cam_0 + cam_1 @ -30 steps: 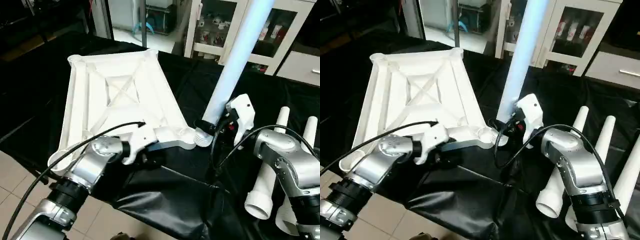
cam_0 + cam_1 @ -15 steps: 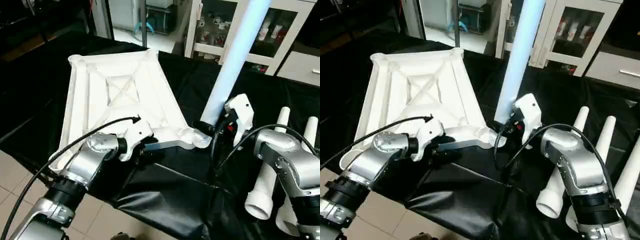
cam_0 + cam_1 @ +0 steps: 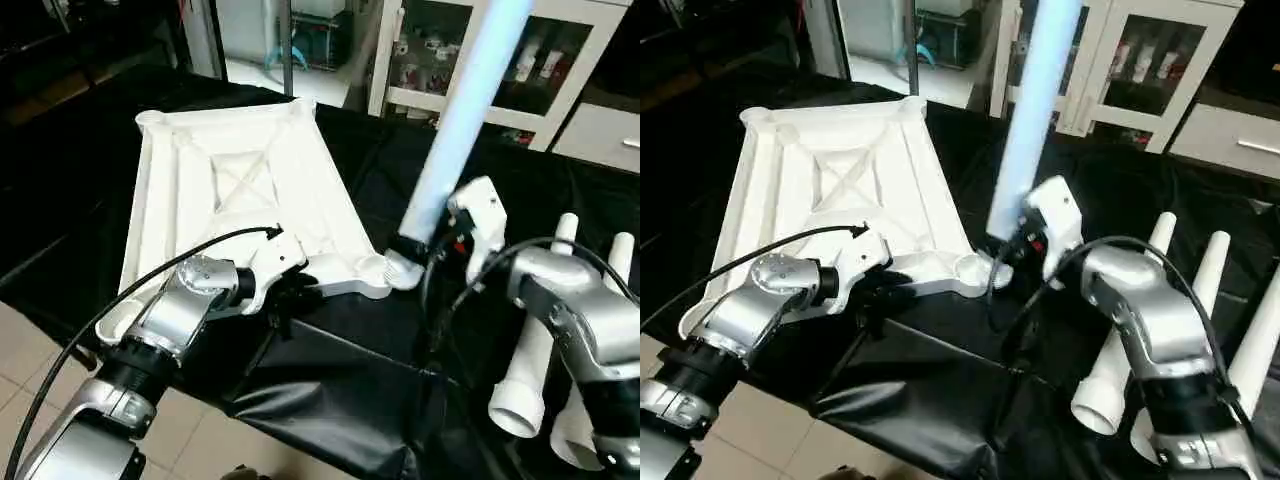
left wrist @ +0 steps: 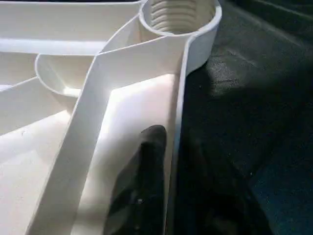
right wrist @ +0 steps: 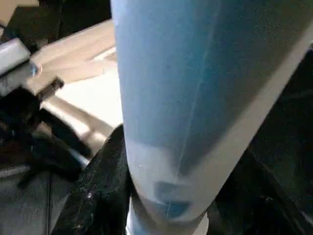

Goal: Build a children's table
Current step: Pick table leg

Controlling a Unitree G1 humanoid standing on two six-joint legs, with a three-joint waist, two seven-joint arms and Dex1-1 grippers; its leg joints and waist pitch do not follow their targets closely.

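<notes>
One tabletop is laid ribs-up on the black table, its near rim pinched by the left gripper. One leg is clamped upright by the right gripper beside a corner socket; three spare legs are laid alongside.

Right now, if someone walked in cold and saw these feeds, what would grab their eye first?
Probably the long white leg rising steeply at centre right, gripped near its lower end by the right pincer, its base beside the tabletop's near corner socket. Next, the white tabletop lying ribbed side up on the black table cover, the left pincer straddling its near edge. Spare legs lie at far right.
</notes>
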